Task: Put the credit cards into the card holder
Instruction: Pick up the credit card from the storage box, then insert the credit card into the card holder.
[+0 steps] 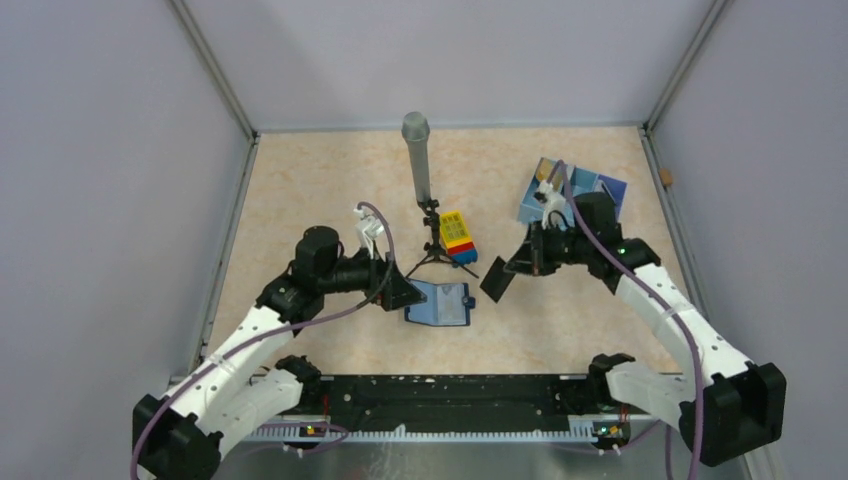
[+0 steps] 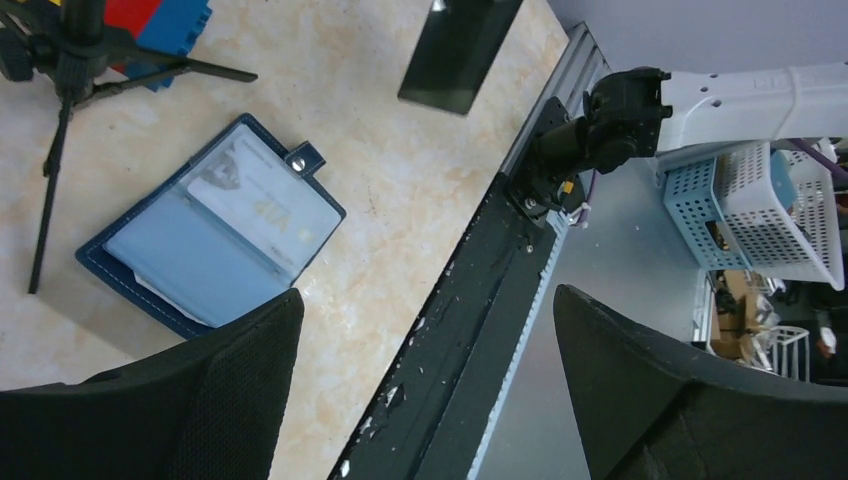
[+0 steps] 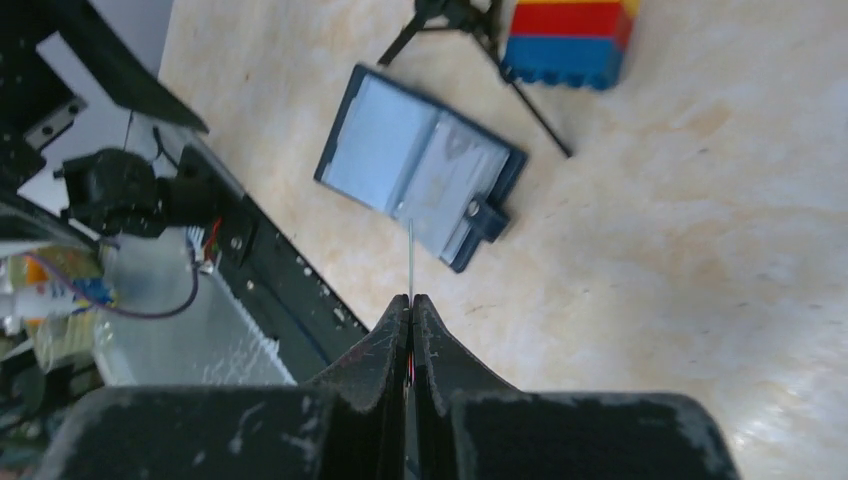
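Closed in on three sides by plain, pale lilac-grey walls (image 1: 100,150), with slanting metal posts (image 1: 213,68) at the back corners. Below, a beige marbled surface (image 1: 320,180), edged at the near side by a black rail (image 1: 450,395). Past that edge, white and pale blue mesh baskets (image 2: 770,215). Lit softly and evenly.

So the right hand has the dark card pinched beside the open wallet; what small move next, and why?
Probably ease the dark card left and down toward the open card holder, lining its edge with a slot. The right hand is shut on the card, which sits right of the holder and apart from it; the left hand stands open at the holder's left edge.
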`<move>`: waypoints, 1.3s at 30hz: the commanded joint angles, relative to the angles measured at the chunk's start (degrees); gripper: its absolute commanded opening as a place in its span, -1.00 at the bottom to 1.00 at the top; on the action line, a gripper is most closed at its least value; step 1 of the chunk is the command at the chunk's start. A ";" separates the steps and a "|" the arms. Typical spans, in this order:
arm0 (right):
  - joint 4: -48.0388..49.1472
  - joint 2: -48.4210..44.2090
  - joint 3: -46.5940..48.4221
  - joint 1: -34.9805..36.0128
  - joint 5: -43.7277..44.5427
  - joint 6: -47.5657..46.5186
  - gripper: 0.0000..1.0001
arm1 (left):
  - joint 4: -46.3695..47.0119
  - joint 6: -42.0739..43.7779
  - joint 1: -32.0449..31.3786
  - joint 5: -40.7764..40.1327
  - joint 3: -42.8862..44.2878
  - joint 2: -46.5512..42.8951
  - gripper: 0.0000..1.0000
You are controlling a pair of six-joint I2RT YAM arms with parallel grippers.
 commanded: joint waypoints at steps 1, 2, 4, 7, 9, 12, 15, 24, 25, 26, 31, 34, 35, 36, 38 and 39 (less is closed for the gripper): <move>10.86 -0.67 -7.17 4.14 -9.89 4.41 -1.00 | 11.64 -7.26 -0.14 2.93 -4.58 -1.19 0.87; 12.68 -0.08 -8.58 4.80 -11.10 4.90 -1.00 | 12.70 -8.08 -0.19 2.98 -5.51 -1.30 0.87; 17.01 1.08 -10.91 5.84 -11.04 6.78 -1.00 | 13.20 -9.60 -0.19 1.93 -6.96 -1.65 0.87; 26.80 3.87 -14.45 6.70 -11.75 11.03 -1.00 | 9.58 -10.90 -0.16 -8.39 -8.82 -1.15 0.87; 31.25 6.61 -15.07 7.73 -10.25 12.06 -1.00 | 6.11 -11.17 -0.16 -15.25 -9.27 0.40 0.86; 38.17 11.75 -15.54 9.30 -9.51 13.44 -1.00 | 4.05 -11.73 -0.18 -19.87 -9.49 2.57 0.86; 41.97 16.33 -15.24 10.43 -9.09 13.97 -1.00 | 4.94 -12.65 -0.06 -22.38 -10.41 4.45 0.87; 47.62 26.18 -13.24 11.45 -9.24 14.02 -1.00 | 8.91 -13.91 0.12 -22.32 -11.94 10.57 0.37; 48.03 26.87 -13.10 11.58 -9.34 14.10 -1.00 | 9.23 -13.97 0.21 -21.91 -11.98 11.34 0.32; 48.33 27.61 -12.99 11.61 -9.43 14.19 -1.00 | 9.69 -14.02 0.27 -21.63 -11.97 12.35 0.29; 51.36 30.17 -13.27 12.08 -10.50 15.45 -1.00 | 11.79 -14.21 0.43 -20.68 -12.30 15.21 0.16; 52.97 31.30 -13.44 12.57 -10.74 16.26 -1.00 | 13.12 -14.25 0.54 -20.66 -12.59 16.96 0.13; 53.76 31.65 -13.53 12.64 -10.90 16.65 -1.00 | 13.20 -14.29 0.63 -20.52 -12.67 17.64 0.10; 54.53 32.03 -13.64 12.80 -11.05 17.08 -1.00 | 13.21 -14.30 0.65 -20.43 -12.69 18.28 0.08; 55.47 32.72 -13.76 12.99 -11.20 17.64 -1.00 | 15.14 -14.28 0.71 -20.25 -12.85 19.73 0.01; 55.72 33.06 -13.68 13.14 -11.27 17.83 -1.00 | 15.53 -14.25 0.74 -20.10 -12.85 20.37 -0.01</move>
